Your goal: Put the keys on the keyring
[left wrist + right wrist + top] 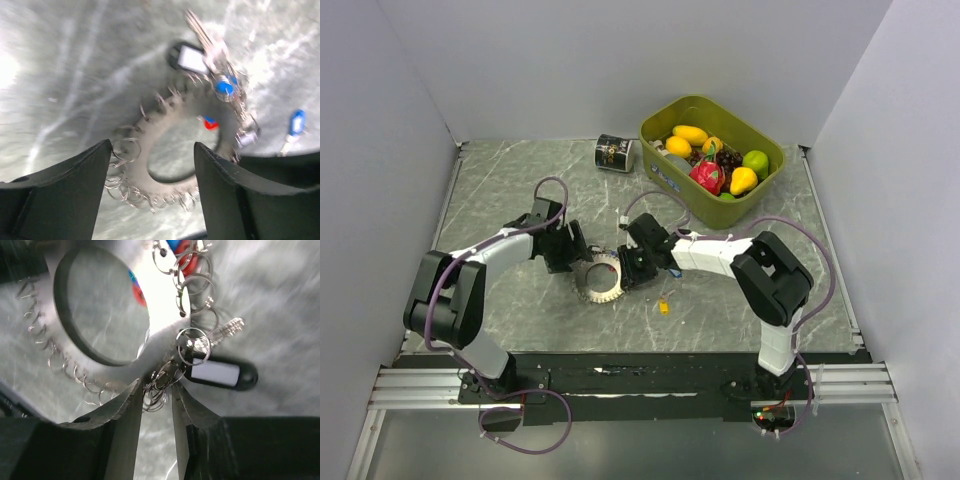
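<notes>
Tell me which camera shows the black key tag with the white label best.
Right wrist view: the black tag is large and fairly sharp, white label facing the camera, beside the keyring. The left wrist view shows it smaller and blurred, beyond the keyring. In the top view it is too small to make out.

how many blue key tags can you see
2: one blue tag at the keyring rim, a second blue tag lying apart, right of it in the left wrist view. More may be hidden.
</notes>
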